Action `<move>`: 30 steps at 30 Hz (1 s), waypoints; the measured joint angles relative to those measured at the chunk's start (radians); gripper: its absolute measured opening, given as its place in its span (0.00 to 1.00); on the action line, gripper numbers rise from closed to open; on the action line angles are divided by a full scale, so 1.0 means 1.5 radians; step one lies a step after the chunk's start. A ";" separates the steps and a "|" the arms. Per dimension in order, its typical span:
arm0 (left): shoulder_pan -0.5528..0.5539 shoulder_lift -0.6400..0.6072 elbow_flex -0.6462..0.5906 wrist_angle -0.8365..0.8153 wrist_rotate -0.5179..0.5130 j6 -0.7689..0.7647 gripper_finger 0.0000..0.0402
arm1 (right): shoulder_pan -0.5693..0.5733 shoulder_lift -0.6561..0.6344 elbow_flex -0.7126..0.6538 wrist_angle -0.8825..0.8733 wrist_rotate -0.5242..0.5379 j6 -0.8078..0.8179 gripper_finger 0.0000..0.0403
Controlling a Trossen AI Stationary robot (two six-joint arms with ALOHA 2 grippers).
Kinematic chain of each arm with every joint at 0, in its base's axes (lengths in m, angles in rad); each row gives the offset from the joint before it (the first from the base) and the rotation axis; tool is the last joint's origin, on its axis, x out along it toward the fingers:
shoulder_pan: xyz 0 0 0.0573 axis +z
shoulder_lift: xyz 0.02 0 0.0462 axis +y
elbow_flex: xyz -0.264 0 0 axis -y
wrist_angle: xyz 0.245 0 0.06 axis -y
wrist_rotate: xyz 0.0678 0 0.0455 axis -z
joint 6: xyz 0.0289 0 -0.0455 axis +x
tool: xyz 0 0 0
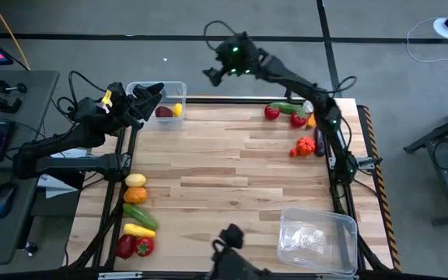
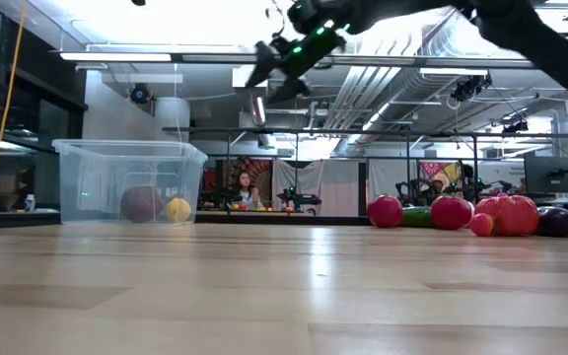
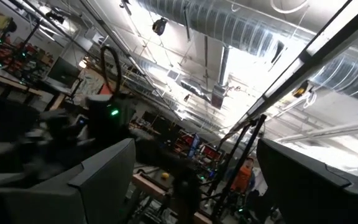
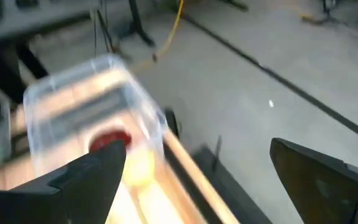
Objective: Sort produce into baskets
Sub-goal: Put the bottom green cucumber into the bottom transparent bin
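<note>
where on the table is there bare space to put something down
The wide middle of the table is bare, bordered by the far-left basket, the near-right basket, and two produce clusters. Crowded spots: the near-left cluster along the left edge and the far-right cluster.

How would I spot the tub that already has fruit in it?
Look at the wooden table, at its far left corner. The clear tub there holds a dark red fruit and a yellow lemon. The other tub, at the near right corner, looks empty.
</note>
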 joint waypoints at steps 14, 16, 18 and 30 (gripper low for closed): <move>0.000 0.003 0.000 -0.003 -0.001 0.063 0.81 | 0.034 -0.185 -0.059 -0.411 -0.037 -0.157 0.97; 0.000 0.005 0.000 -0.003 -0.001 0.067 0.81 | 0.042 -0.240 -0.129 -0.392 -0.037 -0.154 0.97; 0.000 0.008 0.000 -0.007 -0.001 0.065 0.81 | 0.048 -0.308 -0.227 -0.349 -0.037 -0.136 0.97; -0.014 0.099 0.001 -0.058 0.062 -0.001 0.81 | 0.102 -0.719 -0.806 -0.120 0.027 0.121 0.97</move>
